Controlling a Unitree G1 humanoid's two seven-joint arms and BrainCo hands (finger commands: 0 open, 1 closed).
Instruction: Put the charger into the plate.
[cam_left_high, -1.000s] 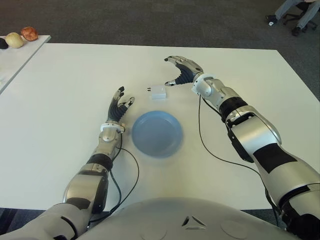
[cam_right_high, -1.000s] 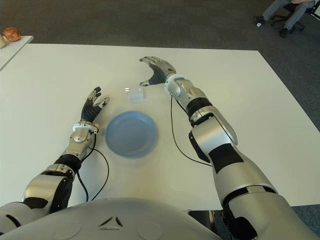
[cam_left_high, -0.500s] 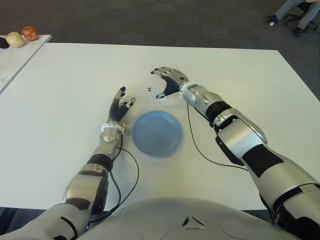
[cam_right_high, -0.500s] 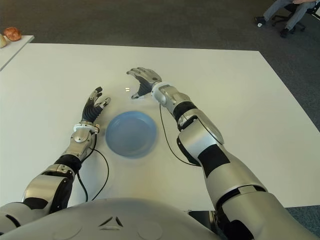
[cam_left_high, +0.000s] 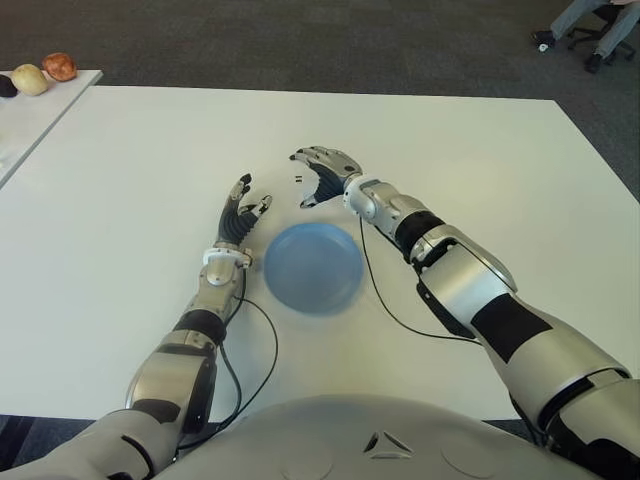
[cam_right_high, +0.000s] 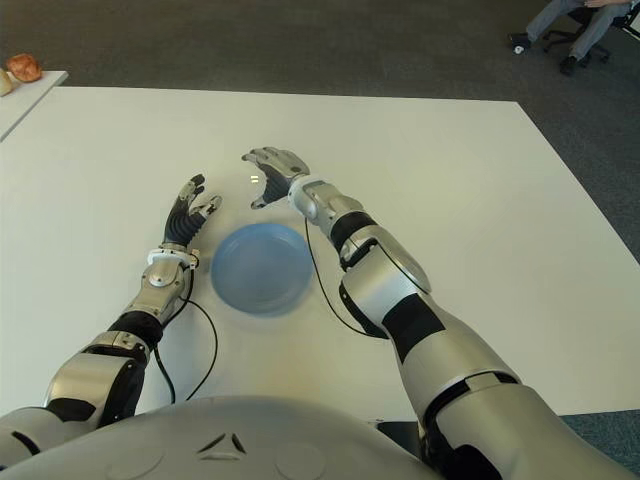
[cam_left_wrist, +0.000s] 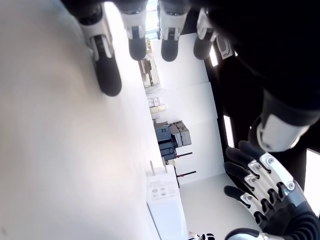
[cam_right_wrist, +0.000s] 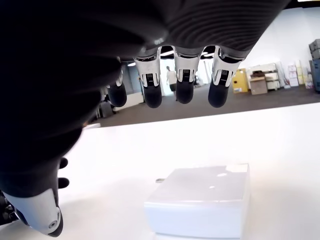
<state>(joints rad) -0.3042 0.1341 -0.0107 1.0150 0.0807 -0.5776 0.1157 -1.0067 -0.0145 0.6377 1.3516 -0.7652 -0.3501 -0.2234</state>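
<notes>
A small white charger (cam_right_wrist: 200, 197) lies flat on the white table (cam_left_high: 480, 150), just beyond the blue plate (cam_left_high: 313, 267). In the eye views only its two prongs (cam_left_high: 298, 180) show, because my right hand (cam_left_high: 312, 180) arches over the block. The right wrist view shows that hand's fingers (cam_right_wrist: 152, 87) spread above the charger, with a gap between them and it. The left wrist view shows the charger (cam_left_wrist: 164, 200) on the table with the right hand (cam_left_wrist: 262, 187) beside it. My left hand (cam_left_high: 240, 212) shows open, just left of the plate.
A side table (cam_left_high: 50, 100) at the far left carries round fruit-like things (cam_left_high: 58, 66). Black cables (cam_left_high: 385, 300) trail from both wrists across the table near the plate. An office chair and a person's legs (cam_left_high: 590, 25) are at the far right on the dark carpet.
My right hand has swung left from beside the charger to over it, hiding the white block in the eye views. The left hand, the plate and the charger have not moved.
</notes>
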